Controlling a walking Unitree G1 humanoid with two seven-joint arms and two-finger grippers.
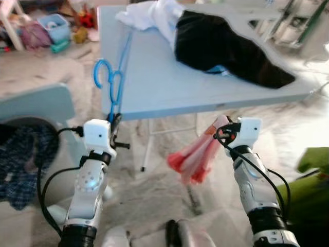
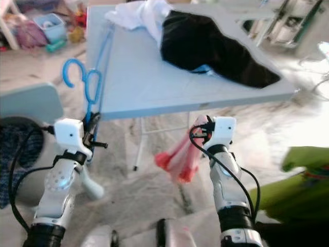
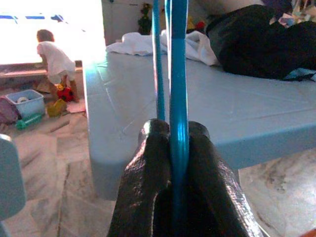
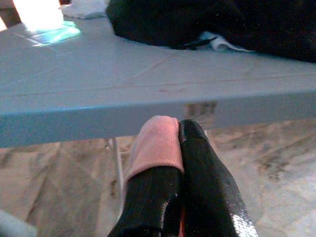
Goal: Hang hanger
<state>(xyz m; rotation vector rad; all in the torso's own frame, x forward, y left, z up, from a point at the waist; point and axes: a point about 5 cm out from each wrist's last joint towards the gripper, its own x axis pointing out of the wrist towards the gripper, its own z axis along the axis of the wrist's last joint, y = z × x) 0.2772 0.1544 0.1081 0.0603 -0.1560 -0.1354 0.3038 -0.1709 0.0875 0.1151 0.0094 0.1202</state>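
Fingers (image 3: pixel 148 173) of your left gripper (image 1: pixel 114 123) clamped tight on blue hangers (image 1: pixel 114 85), hooks up beside left edge of blue surface (image 1: pixel 164 82). Your right gripper (image 1: pixel 220 127) fingers (image 4: pixel 207 182) pinched shut on pink cloth (image 1: pixel 195 157), bunch dangling below surface's front edge, over marble floor (image 1: pixel 154 190). On surface: black garment (image 1: pixel 221 49) and white cloth (image 1: pixel 151 15), piled at far side. Blue-checked cloth (image 1: pixel 20 159) low at your left. Green fabric (image 1: pixel 308 195) at your right.

Your left gripper (image 3: pixel 174 148) pinches the blue hanger (image 3: pixel 177 69); black cloth (image 3: pixel 261 42) lies at two o'clock on the table (image 3: pixel 148 98).
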